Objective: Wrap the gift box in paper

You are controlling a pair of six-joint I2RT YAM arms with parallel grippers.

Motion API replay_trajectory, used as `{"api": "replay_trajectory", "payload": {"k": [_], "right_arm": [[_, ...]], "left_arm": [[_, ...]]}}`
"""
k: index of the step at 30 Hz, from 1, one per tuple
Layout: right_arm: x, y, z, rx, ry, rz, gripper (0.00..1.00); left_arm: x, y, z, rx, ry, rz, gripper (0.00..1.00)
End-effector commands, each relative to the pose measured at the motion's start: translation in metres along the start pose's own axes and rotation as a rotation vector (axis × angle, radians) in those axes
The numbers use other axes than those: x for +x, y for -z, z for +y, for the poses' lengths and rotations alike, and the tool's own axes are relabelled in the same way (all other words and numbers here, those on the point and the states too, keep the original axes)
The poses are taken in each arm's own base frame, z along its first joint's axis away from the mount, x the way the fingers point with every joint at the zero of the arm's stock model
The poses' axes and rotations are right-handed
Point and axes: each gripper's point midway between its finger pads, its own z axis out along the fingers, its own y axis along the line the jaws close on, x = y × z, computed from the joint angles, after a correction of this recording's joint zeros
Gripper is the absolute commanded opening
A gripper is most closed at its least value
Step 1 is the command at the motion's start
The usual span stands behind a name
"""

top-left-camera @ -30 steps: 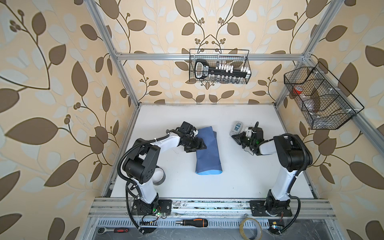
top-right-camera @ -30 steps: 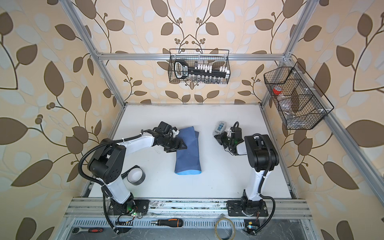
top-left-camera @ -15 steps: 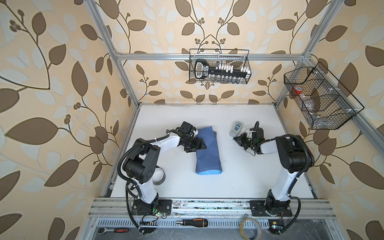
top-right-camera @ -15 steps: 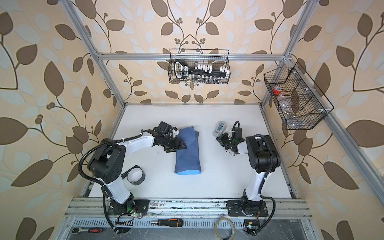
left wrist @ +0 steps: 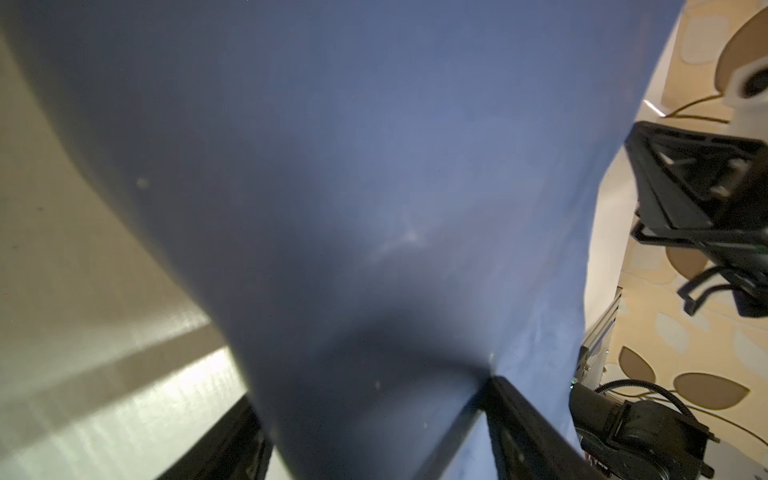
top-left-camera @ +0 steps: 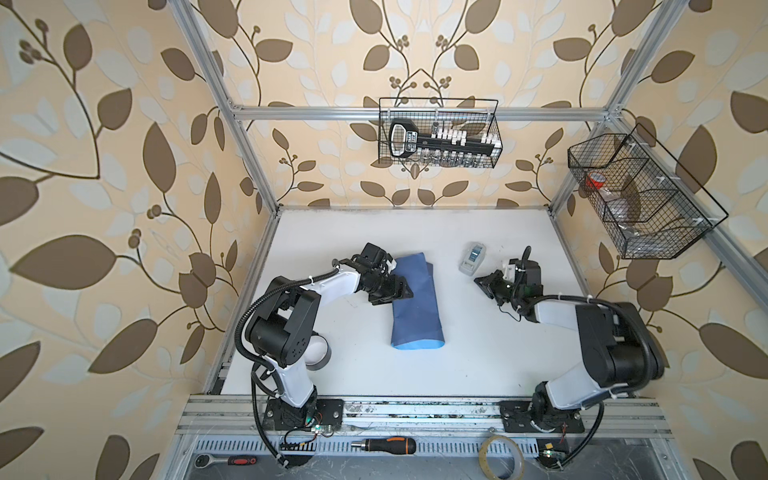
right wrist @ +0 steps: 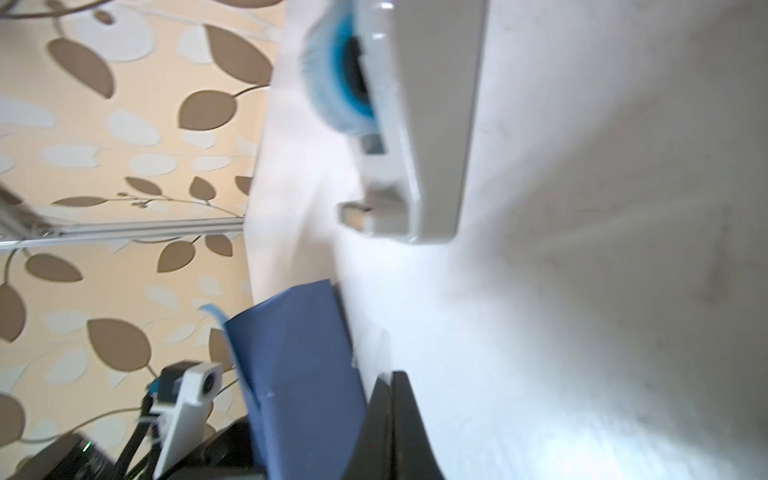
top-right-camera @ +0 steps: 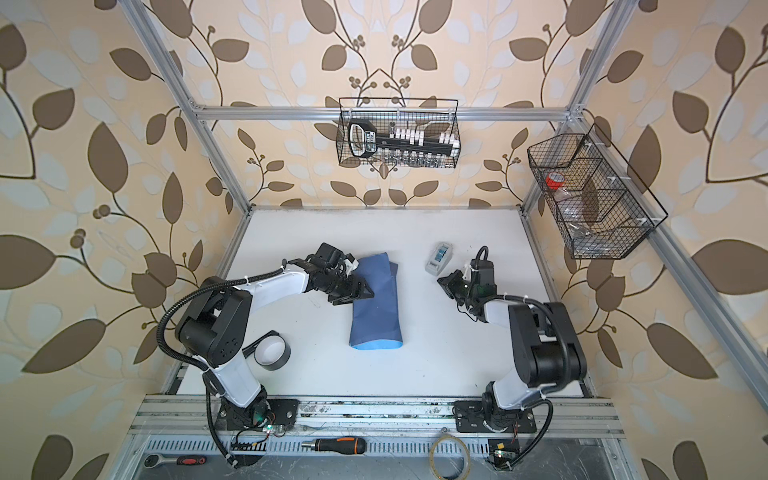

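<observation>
- Left jaws spread wide, clamping paper (top-left-camera: pixel 417 307) around the hidden gift box.
- Right jaws closed beside tape dispenser (top-left-camera: pixel 472 259); can't tell if they hold tape.
- Likely next: tape the seam.

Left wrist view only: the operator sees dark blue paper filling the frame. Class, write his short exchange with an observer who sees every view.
Operator: How does the paper lie?
Observer: The paper is a long folded bundle on the table, with its light-blue face showing at the end nearest the arm bases.
Operator: What is the right gripper doing?
Observer: The right gripper is shut, close to the tape dispenser and clear of the paper.
</observation>
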Motion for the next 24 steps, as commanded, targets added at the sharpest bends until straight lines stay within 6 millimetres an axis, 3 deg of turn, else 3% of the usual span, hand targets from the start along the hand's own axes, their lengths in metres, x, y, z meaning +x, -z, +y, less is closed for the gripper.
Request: {"api": "replay_trajectory", "payload": {"k": [1, 7, 13, 18, 24], "right_arm": [[0.025, 0.018, 0.026, -0.097, 0.102, 0.053, 0.0], [0.069, 0.042, 0.079, -0.269, 0.235, 0.061, 0.0], [0.101, 0.036, 0.114, -0.309, 0.334, 0.01, 0.0], [0.112, 0.017, 0.12, -0.241, 0.344, -0.04, 0.0], [0.11, -0.002, 0.119, -0.167, 0.339, -0.116, 0.0]], "left_arm": [[0.022, -0.026, 0.061, -0.229, 0.049, 0.056, 0.78], [0.022, -0.028, 0.062, -0.23, 0.049, 0.059, 0.78], [0.024, -0.029, 0.063, -0.229, 0.052, 0.064, 0.78], [0.024, -0.03, 0.063, -0.227, 0.052, 0.065, 0.78], [0.024, -0.03, 0.063, -0.226, 0.053, 0.065, 0.78]]}}
